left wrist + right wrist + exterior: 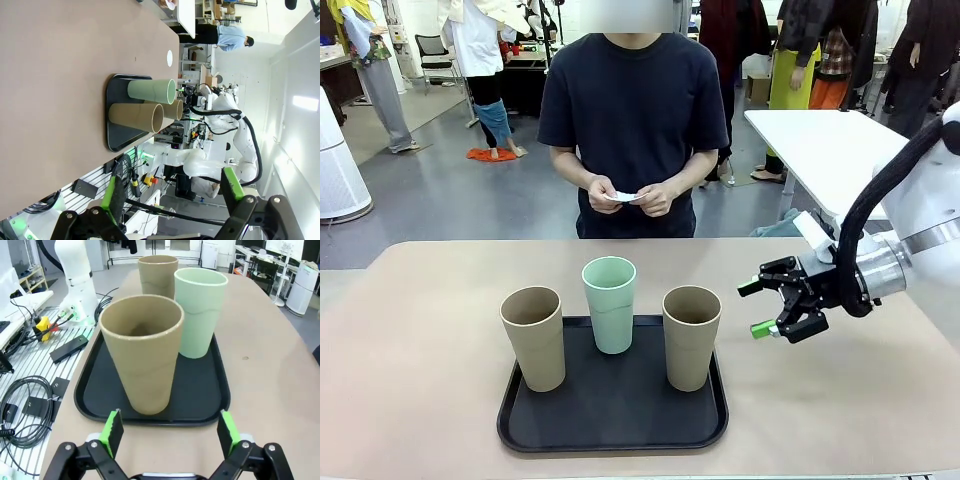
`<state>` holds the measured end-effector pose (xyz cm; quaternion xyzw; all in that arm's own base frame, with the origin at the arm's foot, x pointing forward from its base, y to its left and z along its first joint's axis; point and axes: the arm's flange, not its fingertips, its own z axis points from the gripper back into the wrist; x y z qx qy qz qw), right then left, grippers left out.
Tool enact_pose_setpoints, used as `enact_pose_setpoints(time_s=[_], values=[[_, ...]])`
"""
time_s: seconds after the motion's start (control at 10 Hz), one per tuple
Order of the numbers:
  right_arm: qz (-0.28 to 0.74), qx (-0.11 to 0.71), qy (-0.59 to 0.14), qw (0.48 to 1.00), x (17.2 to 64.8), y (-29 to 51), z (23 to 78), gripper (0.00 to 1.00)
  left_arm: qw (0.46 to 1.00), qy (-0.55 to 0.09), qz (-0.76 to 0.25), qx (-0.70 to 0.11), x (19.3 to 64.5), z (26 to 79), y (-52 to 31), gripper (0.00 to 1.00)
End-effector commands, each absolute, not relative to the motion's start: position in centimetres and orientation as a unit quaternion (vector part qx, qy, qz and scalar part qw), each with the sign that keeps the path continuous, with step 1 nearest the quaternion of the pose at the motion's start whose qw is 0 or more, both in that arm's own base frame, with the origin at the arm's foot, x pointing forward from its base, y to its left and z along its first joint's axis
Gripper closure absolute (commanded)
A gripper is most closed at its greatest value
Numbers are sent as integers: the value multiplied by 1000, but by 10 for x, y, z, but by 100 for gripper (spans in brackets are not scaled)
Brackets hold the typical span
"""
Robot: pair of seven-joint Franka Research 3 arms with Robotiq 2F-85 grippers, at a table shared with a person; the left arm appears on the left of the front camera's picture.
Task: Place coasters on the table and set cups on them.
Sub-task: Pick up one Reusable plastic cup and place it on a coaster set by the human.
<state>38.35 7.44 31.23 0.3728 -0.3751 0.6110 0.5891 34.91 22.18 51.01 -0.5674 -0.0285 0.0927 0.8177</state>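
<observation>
Cups, namely the mint green cup [610, 304], left tan cup [532, 338] and right tan cup [691, 337], all stand on the black tray [610, 440], though a coaster is down already. The person's hands [658, 199] hold something small and white at the far side. The right gripper [754, 309] hovers with its jaws spread beside the right tan cup, likely lined up to grasp it. The left gripper [172, 192] hangs spread, well back from the tray. The tan table [420, 380] is smooth, and people stand in the workshop behind it.

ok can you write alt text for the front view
A tan cup, a mint green cup and a second tan cup stand upright on a black tray on the beige table. The right gripper hovers open beside the tray's right edge, and a person across the table holds something small and white in both hands.
</observation>
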Motion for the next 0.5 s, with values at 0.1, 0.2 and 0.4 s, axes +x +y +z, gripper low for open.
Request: enact_pose_setpoints(time_s=[0.1,0.2,0.4], values=[[579,338,-361,649,392,85,314,0,816,-38,95,-569,350,511,222,0],[609,381,-372,588,385,76,307,0,816,-38,95,-569,350,511,222,0],[609,381,-372,588,385,76,307,0,816,-38,95,-569,350,511,222,0]])
